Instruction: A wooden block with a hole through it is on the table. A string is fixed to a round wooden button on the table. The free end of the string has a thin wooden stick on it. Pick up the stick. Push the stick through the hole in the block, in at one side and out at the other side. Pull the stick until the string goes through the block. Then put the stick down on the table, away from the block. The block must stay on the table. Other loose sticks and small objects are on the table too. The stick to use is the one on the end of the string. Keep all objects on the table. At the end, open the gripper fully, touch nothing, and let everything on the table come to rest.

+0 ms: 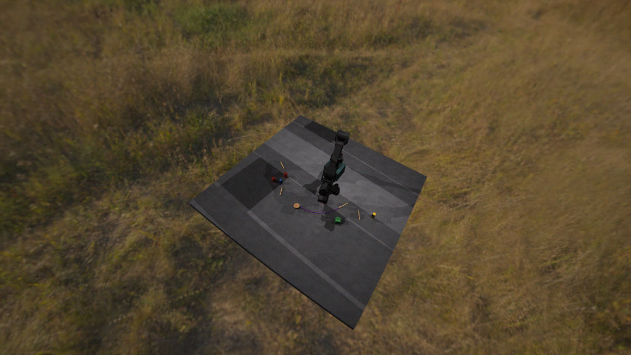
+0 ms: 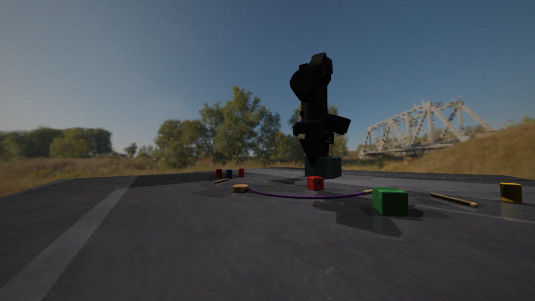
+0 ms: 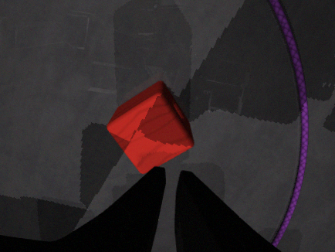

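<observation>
The red wooden block (image 2: 313, 183) (image 3: 148, 129) stands on the table, its dark round hole showing on one side face; the top view mostly hides it beneath the arm. My gripper (image 2: 313, 165) (image 3: 170, 179) is shut with nothing between its fingers, a narrow gap showing between the tips. It hangs above the block, apart from it. The purple string (image 1: 319, 213) (image 2: 303, 197) (image 3: 304, 131) curves past the block from the round wooden button (image 1: 296, 206) (image 2: 240, 189) to the stick on its end (image 1: 343, 205) (image 2: 368, 191), which lies on the table and is partly hidden by a green block in the exterior view.
The green block (image 1: 337, 219) (image 2: 391, 202) stands near the string's stick. A loose stick (image 1: 358, 214) (image 2: 453, 199) and a yellow cylinder (image 1: 374, 214) (image 2: 511, 193) lie beyond it. Two red cylinders (image 1: 273, 179) (image 2: 218, 173), a blue cylinder (image 1: 280, 181) (image 2: 228, 173) and two more loose sticks are beyond the button.
</observation>
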Controlling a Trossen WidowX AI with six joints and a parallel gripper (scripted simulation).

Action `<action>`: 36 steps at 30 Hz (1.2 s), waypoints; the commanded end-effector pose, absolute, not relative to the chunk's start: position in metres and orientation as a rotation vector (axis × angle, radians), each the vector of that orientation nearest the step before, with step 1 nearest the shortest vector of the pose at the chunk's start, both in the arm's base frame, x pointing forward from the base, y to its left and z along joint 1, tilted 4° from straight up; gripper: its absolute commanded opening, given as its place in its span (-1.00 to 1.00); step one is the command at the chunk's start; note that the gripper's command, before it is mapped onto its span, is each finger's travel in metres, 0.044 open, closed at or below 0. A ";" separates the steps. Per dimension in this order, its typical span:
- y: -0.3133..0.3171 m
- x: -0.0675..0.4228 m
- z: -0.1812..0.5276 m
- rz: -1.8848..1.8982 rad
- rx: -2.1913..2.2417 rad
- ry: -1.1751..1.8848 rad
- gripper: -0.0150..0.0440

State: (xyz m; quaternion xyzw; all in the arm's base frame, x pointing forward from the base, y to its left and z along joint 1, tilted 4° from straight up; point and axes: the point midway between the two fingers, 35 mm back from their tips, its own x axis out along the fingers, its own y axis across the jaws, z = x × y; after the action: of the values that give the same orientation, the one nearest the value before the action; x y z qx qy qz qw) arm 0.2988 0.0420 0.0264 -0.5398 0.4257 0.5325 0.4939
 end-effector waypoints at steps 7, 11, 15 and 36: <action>0.042 0.299 0.026 1.291 -1.309 1.032 -0.49; 0.042 0.299 0.026 1.291 -1.309 1.032 -0.49; 0.064 0.300 0.028 1.394 -1.421 0.947 -0.22; 0.161 0.284 0.035 1.815 -1.888 0.466 0.73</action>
State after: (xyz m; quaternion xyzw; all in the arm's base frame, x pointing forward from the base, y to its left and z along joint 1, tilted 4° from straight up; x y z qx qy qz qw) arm 0.2832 0.1600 0.0343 -0.6862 0.1741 0.6626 0.2446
